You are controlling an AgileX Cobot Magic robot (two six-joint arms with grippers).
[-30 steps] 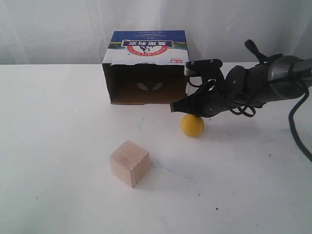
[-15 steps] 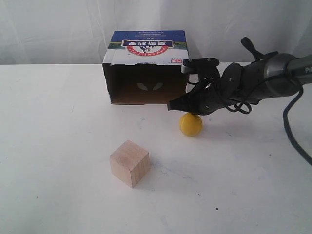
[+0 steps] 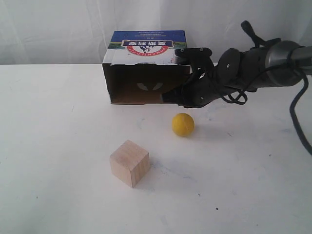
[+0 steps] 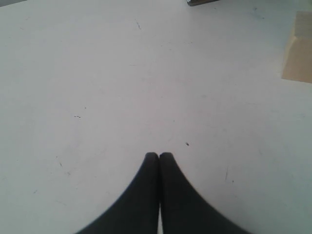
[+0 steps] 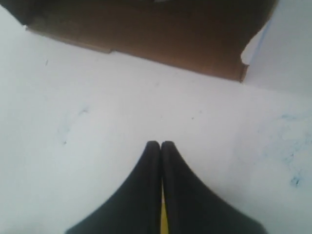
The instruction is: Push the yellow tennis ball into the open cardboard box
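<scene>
The yellow tennis ball [image 3: 183, 124] rests on the white table, a short way in front of the open cardboard box [image 3: 146, 68] and off its right corner. My right gripper [image 3: 168, 98] is shut with nothing held; it hovers just beyond the ball, its tip by the box's front right corner. In the right wrist view the shut gripper [image 5: 161, 144] points at the box's dark mouth [image 5: 161, 29], and a sliver of the yellow ball [image 5: 163, 219] shows between the fingers' bases. My left gripper [image 4: 159, 155] is shut over bare table and does not show in the exterior view.
A pale wooden cube [image 3: 129, 163] stands in front of the box, left of the ball; its corner [image 4: 298, 48] shows in the left wrist view. A white curtain hangs behind the table [image 3: 58, 146].
My right gripper has moved left and toward the box, passing over the ball. The ball has rolled a little to the left and now lies clear of the gripper.
</scene>
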